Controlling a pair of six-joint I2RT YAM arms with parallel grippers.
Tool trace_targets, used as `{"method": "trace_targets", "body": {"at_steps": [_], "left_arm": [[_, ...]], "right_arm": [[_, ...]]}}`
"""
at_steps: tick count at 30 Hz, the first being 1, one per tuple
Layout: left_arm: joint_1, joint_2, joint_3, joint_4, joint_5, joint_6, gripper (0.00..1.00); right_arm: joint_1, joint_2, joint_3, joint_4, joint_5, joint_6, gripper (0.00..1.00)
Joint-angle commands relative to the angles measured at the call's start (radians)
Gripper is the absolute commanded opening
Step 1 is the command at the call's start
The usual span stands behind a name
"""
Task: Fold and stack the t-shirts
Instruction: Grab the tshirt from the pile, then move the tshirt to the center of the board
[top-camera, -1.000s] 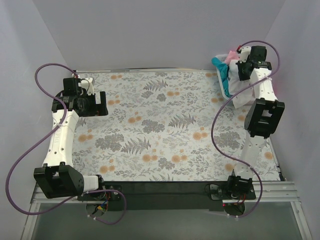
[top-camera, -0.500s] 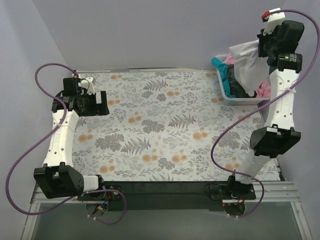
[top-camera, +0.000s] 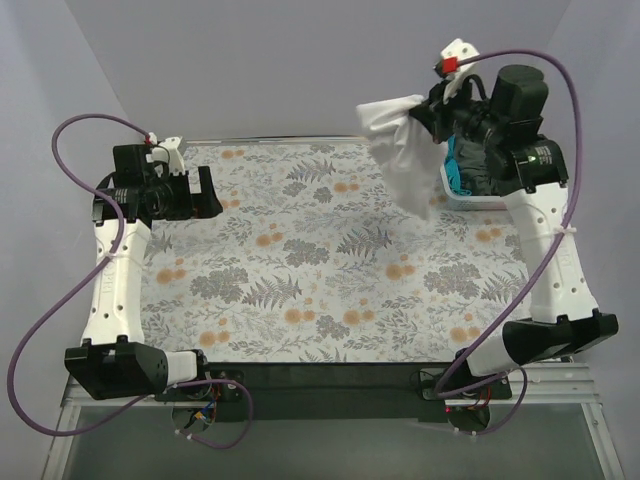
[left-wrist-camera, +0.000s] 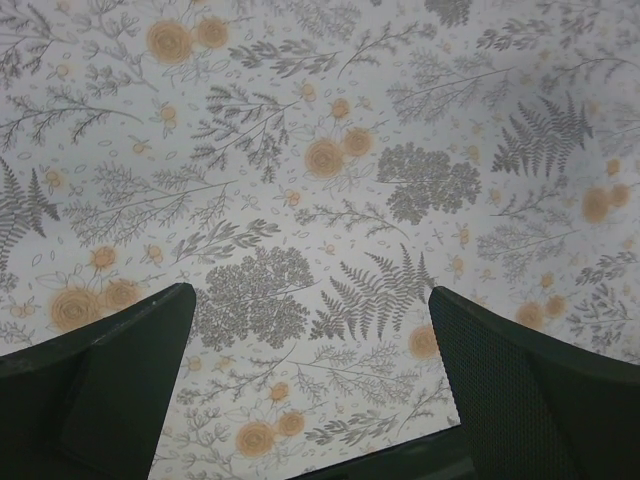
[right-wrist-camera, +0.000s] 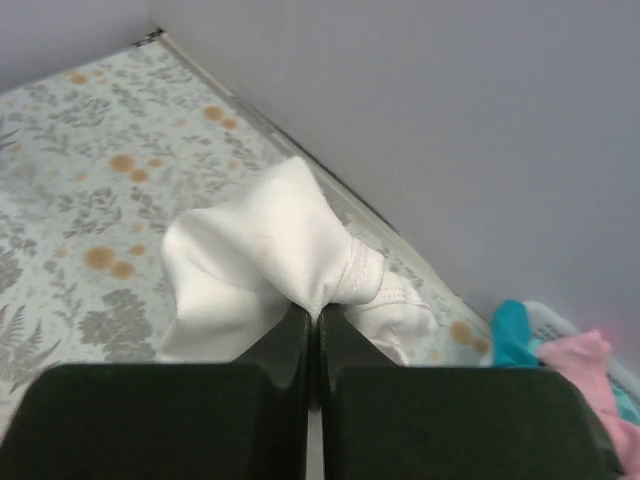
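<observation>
My right gripper (top-camera: 425, 108) is shut on the white t-shirt (top-camera: 400, 150) and holds it in the air above the far right of the table, the cloth hanging down bunched. In the right wrist view the jaws (right-wrist-camera: 318, 315) pinch a stitched hem of the white t-shirt (right-wrist-camera: 270, 245). A teal t-shirt (top-camera: 453, 178) and a dark one (top-camera: 478, 172) lie in the white basket (top-camera: 470, 203); teal (right-wrist-camera: 515, 335) and pink (right-wrist-camera: 590, 365) cloth show in the right wrist view. My left gripper (top-camera: 205, 190) is open and empty, hovering over the far left; its fingers (left-wrist-camera: 110, 390) frame bare printed sheet.
The fern-and-orange-flower printed sheet (top-camera: 330, 260) covers the table. Grey walls close in on the back and both sides. The basket stands at the far right corner, partly hidden by my right arm (top-camera: 545, 250).
My right gripper has lifted the white t-shirt out of the basket and swung it left, over the table's far right. My left arm has shifted slightly back and up.
</observation>
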Motion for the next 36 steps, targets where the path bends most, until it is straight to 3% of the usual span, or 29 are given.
{"method": "trace_targets", "body": {"at_steps": [1,4,7,8,9,10,13,18,24,32,36], "left_arm": [[0.003,-0.023,0.068,-0.031,0.116,-0.016,0.98],[0.003,-0.031,0.065,-0.033,0.172,-0.020,0.98],[0.003,-0.042,0.041,-0.031,0.220,-0.014,0.98],[0.003,-0.048,0.013,-0.027,0.232,-0.010,0.98],[0.003,-0.055,-0.002,-0.028,0.246,0.015,0.98],[0.003,-0.059,-0.017,-0.028,0.266,0.033,0.98],[0.001,-0.080,-0.128,-0.034,0.382,0.133,0.98],[-0.066,-0.141,-0.327,0.113,0.372,0.176,0.98],[-0.264,0.022,-0.334,0.272,0.245,0.205,0.93],[-0.504,0.391,0.005,0.345,0.193,0.328,0.86],[-0.557,0.541,0.143,0.378,0.212,0.361,0.81]], "right_arm": [[0.104,-0.013,-0.117,0.074,-0.029,-0.010,0.01],[0.251,-0.004,-0.236,0.111,-0.019,-0.040,0.01],[0.314,0.010,-0.397,0.128,-0.006,-0.055,0.01],[0.327,0.008,-0.438,0.139,-0.007,-0.052,0.06],[0.330,0.007,-0.487,0.156,-0.006,-0.046,0.30],[0.330,0.005,-0.520,0.154,0.005,-0.046,0.43],[0.316,-0.010,-0.625,0.110,0.088,-0.064,0.71],[0.186,-0.074,-0.755,0.021,0.047,-0.029,0.89],[0.068,-0.081,-0.889,-0.001,-0.036,-0.023,0.81],[-0.036,0.108,-0.898,0.036,-0.136,-0.043,0.68],[-0.050,0.175,-0.895,0.061,-0.182,-0.072,0.63]]}}
